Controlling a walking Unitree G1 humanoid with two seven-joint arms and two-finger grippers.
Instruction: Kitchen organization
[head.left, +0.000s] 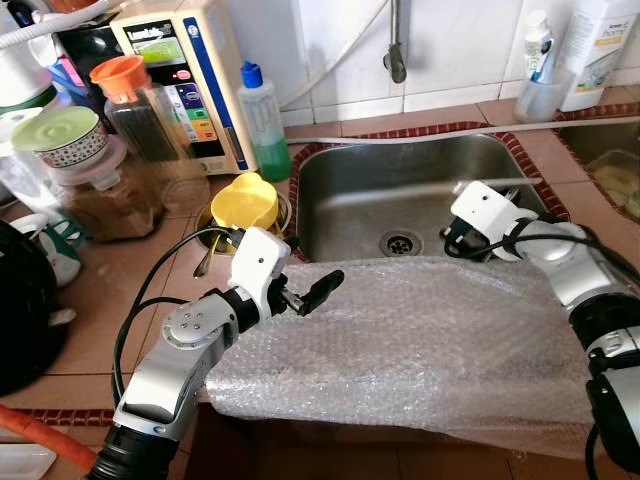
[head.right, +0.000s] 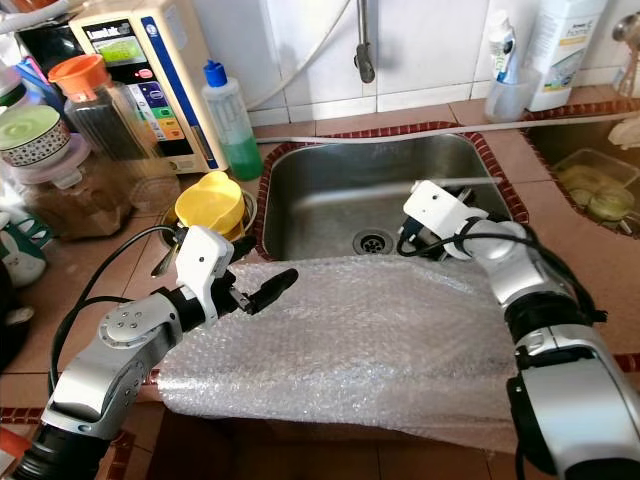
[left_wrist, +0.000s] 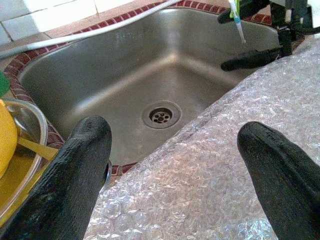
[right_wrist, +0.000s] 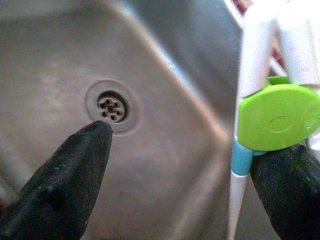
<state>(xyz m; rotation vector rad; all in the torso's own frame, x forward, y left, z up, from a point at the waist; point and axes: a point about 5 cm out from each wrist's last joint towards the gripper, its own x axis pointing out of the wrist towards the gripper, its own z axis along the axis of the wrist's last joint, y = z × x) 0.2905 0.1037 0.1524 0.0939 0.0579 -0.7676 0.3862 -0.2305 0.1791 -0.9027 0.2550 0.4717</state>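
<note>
A sheet of bubble wrap (head.left: 420, 340) lies over the front rim of the steel sink (head.left: 400, 190) and hangs toward me. My left gripper (head.left: 315, 290) hovers open just above the sheet's left part, fingers pointing at the basin; in the left wrist view its fingers (left_wrist: 85, 160) straddle the sheet's edge. Down in the basin, right of the drain (head.left: 400, 242), my right gripper (right_wrist: 190, 145) stands open. A white tool with a green round cap and blue band (right_wrist: 275, 115) rests against one finger. I cannot tell what that tool is.
Left of the sink, a glass bowl holds a yellow scoop (head.left: 245, 200). Behind it stand a green soap bottle (head.left: 263, 120), a beige appliance (head.left: 190, 80) and jars (head.left: 140, 110). A tap (head.left: 396, 50) hangs over the basin. A hose (head.left: 560, 125) runs along the back rim.
</note>
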